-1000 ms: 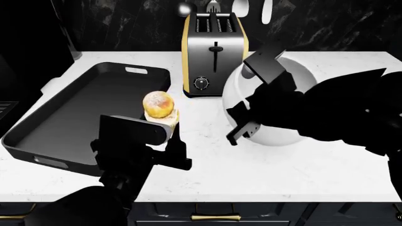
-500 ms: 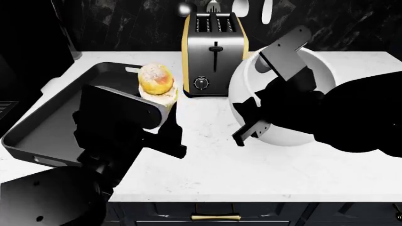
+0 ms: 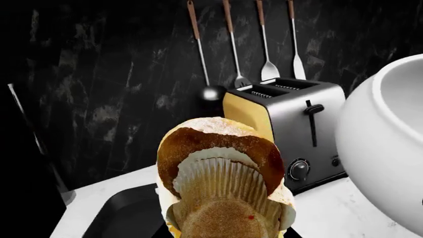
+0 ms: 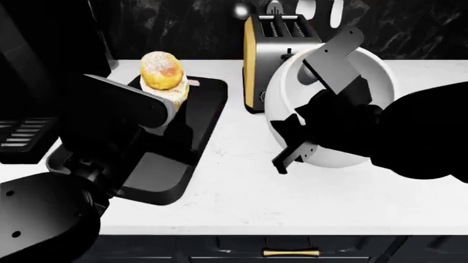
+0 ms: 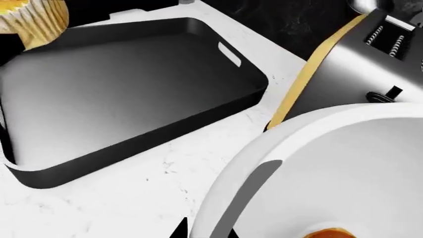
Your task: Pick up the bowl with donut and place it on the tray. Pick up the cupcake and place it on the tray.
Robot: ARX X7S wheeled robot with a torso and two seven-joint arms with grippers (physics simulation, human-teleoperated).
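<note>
Glossy white bowl (image 4: 332,109) clamped at its rim by right claw (image 4: 321,98), left claw (image 4: 170,104) closed on cupcake (image 4: 162,71) above tray (image 4: 201,118)

Cupcake (image 4: 162,71) raised above black tray (image 4: 208,118); donut (image 5: 328,233) inside white bowl (image 4: 321,156)

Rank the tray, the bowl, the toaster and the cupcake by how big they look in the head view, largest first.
1. Bowl or tray: unsure, since the arms cover much of each.
3. Toaster, partly behind the bowl.
4. Cupcake, clearly smallest, held over the tray by the left gripper.
</note>
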